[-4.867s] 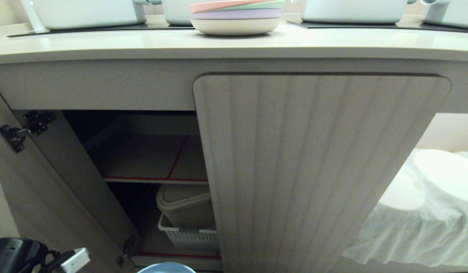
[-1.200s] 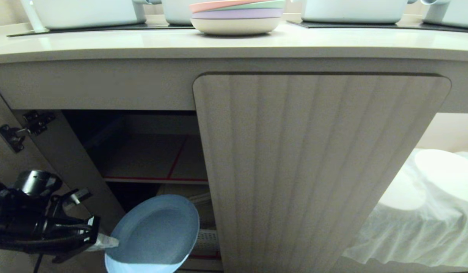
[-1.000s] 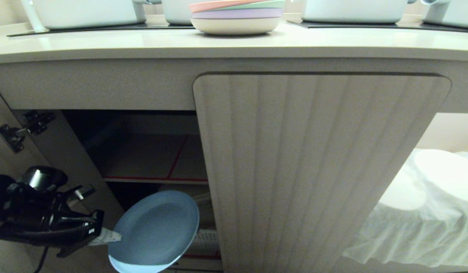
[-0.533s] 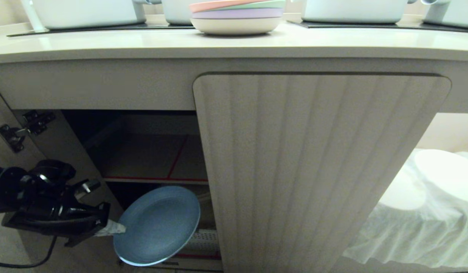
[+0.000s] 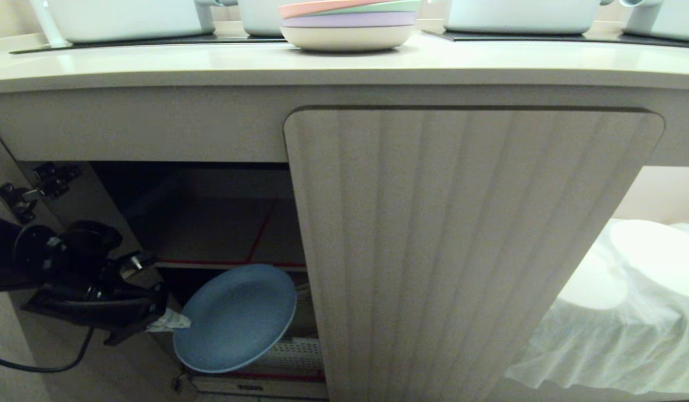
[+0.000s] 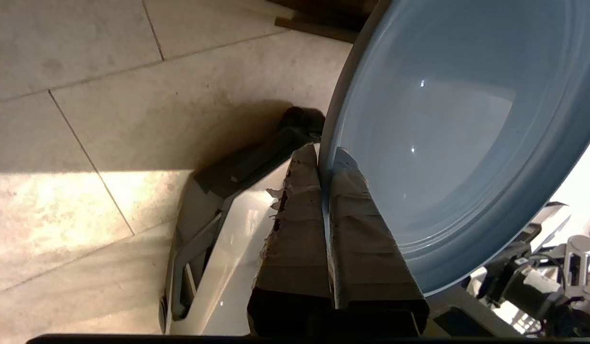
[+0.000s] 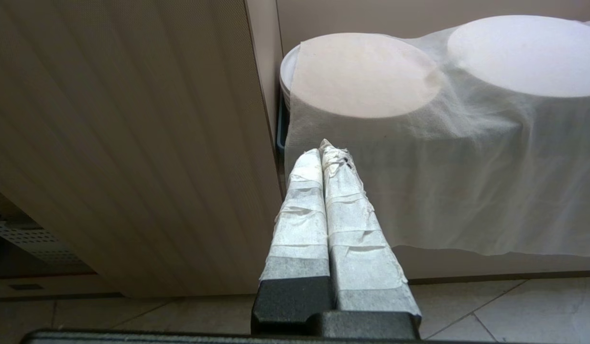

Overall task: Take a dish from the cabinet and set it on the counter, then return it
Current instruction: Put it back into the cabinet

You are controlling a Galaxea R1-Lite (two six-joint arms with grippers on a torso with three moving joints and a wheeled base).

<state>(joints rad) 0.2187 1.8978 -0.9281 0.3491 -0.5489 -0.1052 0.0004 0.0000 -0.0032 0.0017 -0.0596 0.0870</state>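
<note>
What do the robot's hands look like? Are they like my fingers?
Not quite. The left gripper has a chunky black body with shiny metal parts, and a black cable loops beneath it. Its two fingers are long, flat wedges wrapped in pale, wrinkled tape that looks frayed at the tips. The right gripper looks the same: two tapered fingers in whitish tape on a black base.

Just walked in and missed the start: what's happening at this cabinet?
The left pincer is shut on the rim of the blue plate, holding it tilted at the open side of the cabinet, just below the inner shelf. The right pincer is shut and empty, parked by the closed door.
</note>
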